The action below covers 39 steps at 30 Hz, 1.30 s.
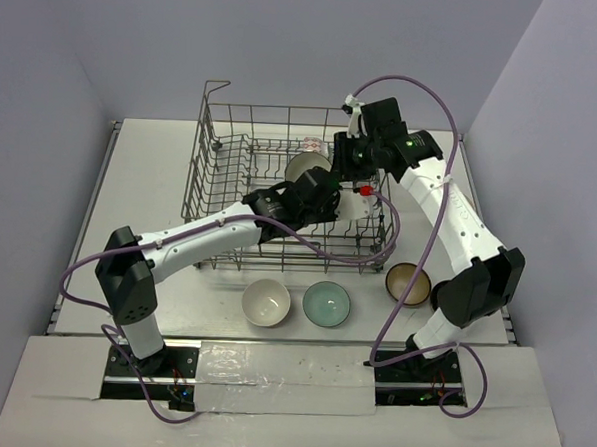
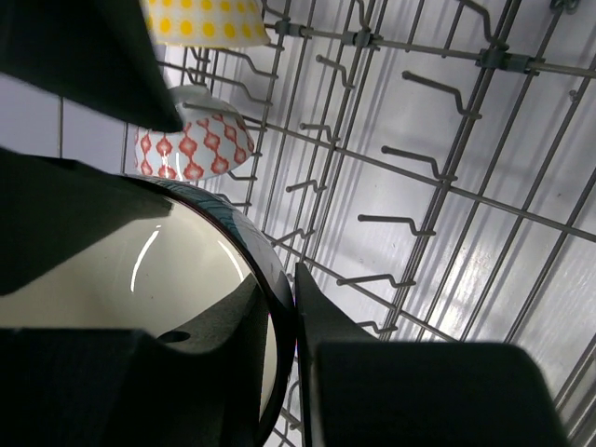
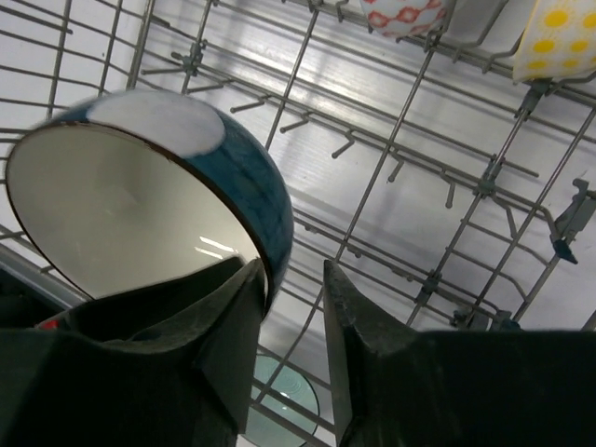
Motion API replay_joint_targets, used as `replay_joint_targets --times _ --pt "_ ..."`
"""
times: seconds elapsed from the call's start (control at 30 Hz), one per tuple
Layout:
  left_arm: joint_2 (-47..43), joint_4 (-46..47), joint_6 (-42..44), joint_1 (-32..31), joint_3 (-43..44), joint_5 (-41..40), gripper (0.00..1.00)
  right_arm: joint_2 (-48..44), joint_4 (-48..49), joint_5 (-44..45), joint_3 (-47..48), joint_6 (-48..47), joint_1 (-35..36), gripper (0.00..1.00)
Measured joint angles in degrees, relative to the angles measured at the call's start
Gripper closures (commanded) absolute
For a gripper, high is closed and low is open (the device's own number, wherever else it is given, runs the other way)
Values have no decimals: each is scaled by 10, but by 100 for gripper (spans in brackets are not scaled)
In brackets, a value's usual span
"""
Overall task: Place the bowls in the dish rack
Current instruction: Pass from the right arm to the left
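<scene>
A dark blue bowl with a cream inside is tipped on its side within the grey wire dish rack. My left gripper is shut on this bowl's rim, one finger inside and one outside. My right gripper stands open at the same bowl: its left finger is inside the bowl and a gap shows beside the other. A red-patterned bowl and a yellow-dotted one stand at the rack's back.
On the table in front of the rack lie a white bowl, a pale green bowl and a tan bowl. Upright tines line the rack floor. Both arms reach over the rack's front and right walls.
</scene>
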Motion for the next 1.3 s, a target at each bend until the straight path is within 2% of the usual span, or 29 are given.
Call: replay_joint_targets --times 0.4,0.73,0.87,1.03,1.3 --pt "2 -20 -23 19 0 42 100 4 1 -39 -8 14 -6 43" --pt "26 -32 -30 32 4 87 100 10 12 -108 21 27 -8 41" --pt "36 -37 -33 37 4 103 100 10 20 -96 23 37 -9 41" --pt "37 -54 -47 40 17 115 100 10 23 -32 42 58 -22 39" --pt "26 -62 -74 51 34 145 100 10 47 -4 106 107 -122 38"
